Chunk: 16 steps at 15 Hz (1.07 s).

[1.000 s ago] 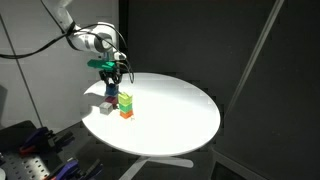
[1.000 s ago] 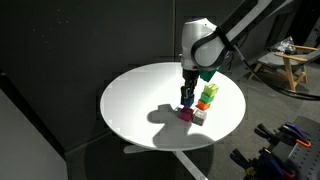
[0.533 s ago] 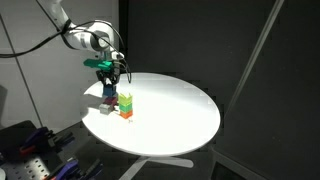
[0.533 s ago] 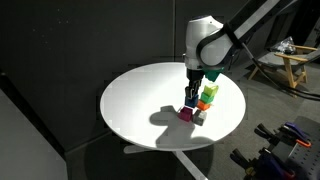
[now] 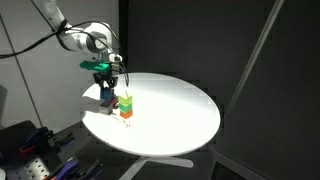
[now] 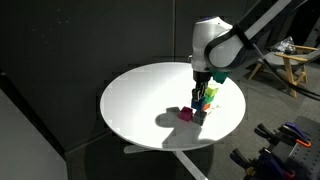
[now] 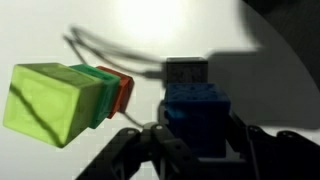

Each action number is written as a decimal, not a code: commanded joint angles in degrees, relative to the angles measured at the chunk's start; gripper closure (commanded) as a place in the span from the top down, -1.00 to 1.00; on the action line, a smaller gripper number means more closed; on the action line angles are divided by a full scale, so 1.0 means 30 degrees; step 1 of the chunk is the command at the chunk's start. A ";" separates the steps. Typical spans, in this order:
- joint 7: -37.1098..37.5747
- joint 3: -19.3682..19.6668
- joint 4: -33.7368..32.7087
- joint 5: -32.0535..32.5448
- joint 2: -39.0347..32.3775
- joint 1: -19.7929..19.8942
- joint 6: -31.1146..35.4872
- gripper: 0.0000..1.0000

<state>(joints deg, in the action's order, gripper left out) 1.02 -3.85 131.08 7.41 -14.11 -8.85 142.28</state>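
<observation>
My gripper is shut on a blue block, also seen in an exterior view. It holds the block over a small grey block on the round white table. Whether the two blocks touch I cannot tell. Right beside them stands a stack of a lime block, a green block and an orange block. The stack shows in both exterior views. A magenta block lies next to the grey one.
The blocks sit near the table's rim. Dark curtains surround the table. Tool clutter lies low beside the table, and a wooden frame stands off to one side.
My gripper, with the blue block in it, has shifted sideways from above the magenta block to above the grey block, closer to the stack. The other blocks have not moved.
</observation>
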 commanded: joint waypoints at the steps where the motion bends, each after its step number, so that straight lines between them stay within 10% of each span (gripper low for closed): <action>1: 0.0078 0.0063 0.1137 0.0618 0.0965 0.0201 0.0317 -0.39; 16: 0.0434 0.0410 0.2020 0.2187 0.0834 0.0111 0.1157 -0.39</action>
<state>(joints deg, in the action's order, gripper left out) 1.03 -2.76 135.92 12.10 -12.94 -8.74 144.96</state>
